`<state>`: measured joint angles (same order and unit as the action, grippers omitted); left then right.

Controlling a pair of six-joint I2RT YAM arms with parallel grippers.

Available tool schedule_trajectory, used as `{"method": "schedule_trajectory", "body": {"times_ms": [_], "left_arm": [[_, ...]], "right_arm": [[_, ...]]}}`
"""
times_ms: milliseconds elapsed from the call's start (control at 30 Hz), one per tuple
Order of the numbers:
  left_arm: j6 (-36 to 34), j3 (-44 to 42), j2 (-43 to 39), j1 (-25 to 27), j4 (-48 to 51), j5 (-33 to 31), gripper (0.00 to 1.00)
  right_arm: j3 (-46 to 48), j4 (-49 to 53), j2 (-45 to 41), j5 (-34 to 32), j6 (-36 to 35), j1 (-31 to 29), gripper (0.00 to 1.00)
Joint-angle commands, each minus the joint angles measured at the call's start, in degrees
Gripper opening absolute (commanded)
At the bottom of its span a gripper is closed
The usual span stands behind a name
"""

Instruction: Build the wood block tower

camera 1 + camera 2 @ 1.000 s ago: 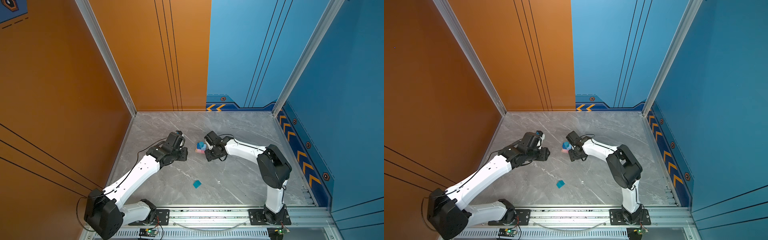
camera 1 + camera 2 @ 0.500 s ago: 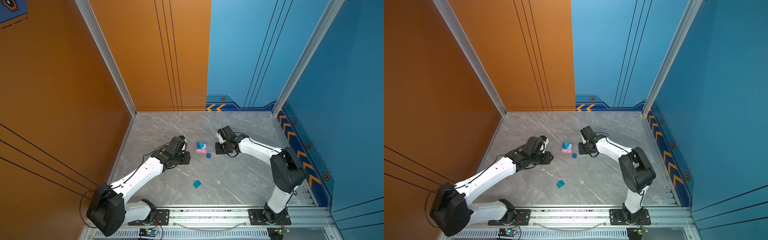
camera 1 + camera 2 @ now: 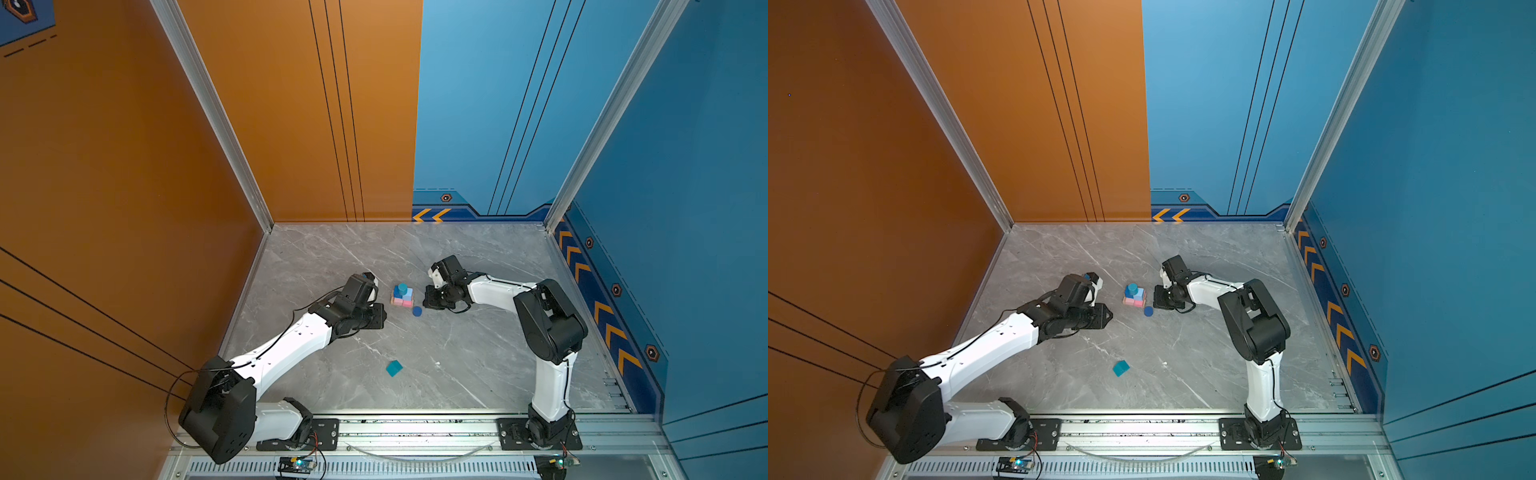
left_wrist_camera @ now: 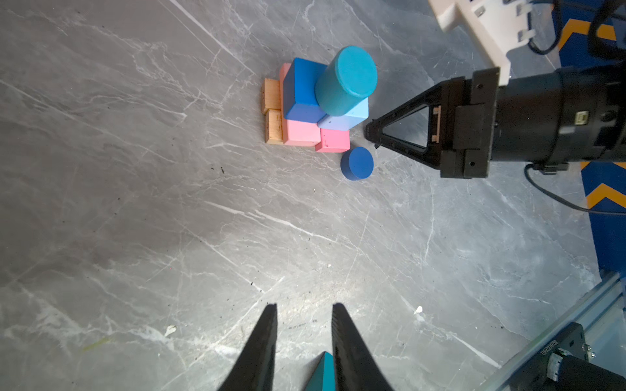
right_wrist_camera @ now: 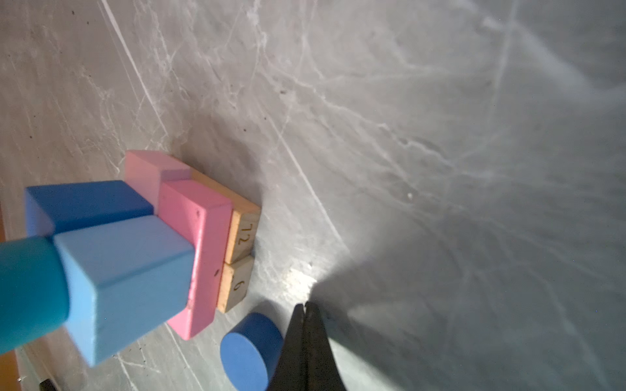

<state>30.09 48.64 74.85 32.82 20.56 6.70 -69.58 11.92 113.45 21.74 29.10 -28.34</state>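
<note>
1. Base rail (image 3: 415, 428), bottom edge of both top views. Both arms are bolted here, one at lower left and one at lower right.
2. Teal cube (image 3: 394, 368), lower centre. It lies alone on the marble floor (image 3: 478, 365), well apart from everything else. I judge it one of two pieces not yet stacked.
3. Left arm (image 3: 291, 345). It stretches diagonally from lower left toward the centre, with the wrist dipped. The left gripper (image 4: 305, 308) hangs over bare floor short of the stack, jaws partly parted with nothing between them. The teal cube lies nearer the rail than the jaws, ungripped.
4. Dark-blue cylinder (image 4: 357, 163), centre. It stands on the floor just beside the end of a pink bar. I judge it the other unplaced piece.
5. Wood block tower (image 4: 305, 101), centre of both top views.
   - Base: two tan bars (image 4: 272, 111) side by side.
   - Next: two pink bars (image 4: 301, 133) across them.
   - Above: dark-blue cube (image 4: 299, 81) and light-blue cube (image 4: 349, 116) side by side.
   - Top: teal cylinder (image 4: 349, 78) on the cubes.
6. Right arm (image 3: 494, 291). It rises from its base, the elbow folded at the right of the frame, the forearm running left and low. The right gripper (image 5: 304, 306) sits at the tower's foot, jaws closed on nothing, right beside the dark-blue cylinder. Whether it touches the cylinder cannot be told.
7. Step in hand, as judged: fetching the dark-blue cylinder. The right jaws need to open wider than the cylinder, straddle it, close and lift clear. It must then go onto the tower without nudging the teal cylinder.
</note>
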Motion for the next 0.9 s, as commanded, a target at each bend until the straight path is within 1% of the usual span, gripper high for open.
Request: {"method": "schedule_trajectory", "body": {"times_ms": [0, 233, 600, 867], "left_arm": [[0.4, -0.1, 0.2, 0.4, -0.1, 0.6, 0.3], [0.2, 0.1, 0.5, 0.4, 0.1, 0.6, 0.3], [-0.1, 0.1, 0.6, 0.0, 0.4, 0.2, 0.3], [-0.9, 1.1, 1.7, -1.1, 0.1, -0.1, 0.35]], "right_arm": [[-0.9, -1.5, 2.0, 2.6, 1.6, 0.0, 0.0], [-0.6, -2.0, 2.6, 3.8, 2.0, -0.7, 0.0], [1.7, -1.7, 1.1, 3.6, 2.4, -1.7, 0.0], [3.6, -1.7, -0.4, 3.6, 2.8, -2.7, 0.0]]}}
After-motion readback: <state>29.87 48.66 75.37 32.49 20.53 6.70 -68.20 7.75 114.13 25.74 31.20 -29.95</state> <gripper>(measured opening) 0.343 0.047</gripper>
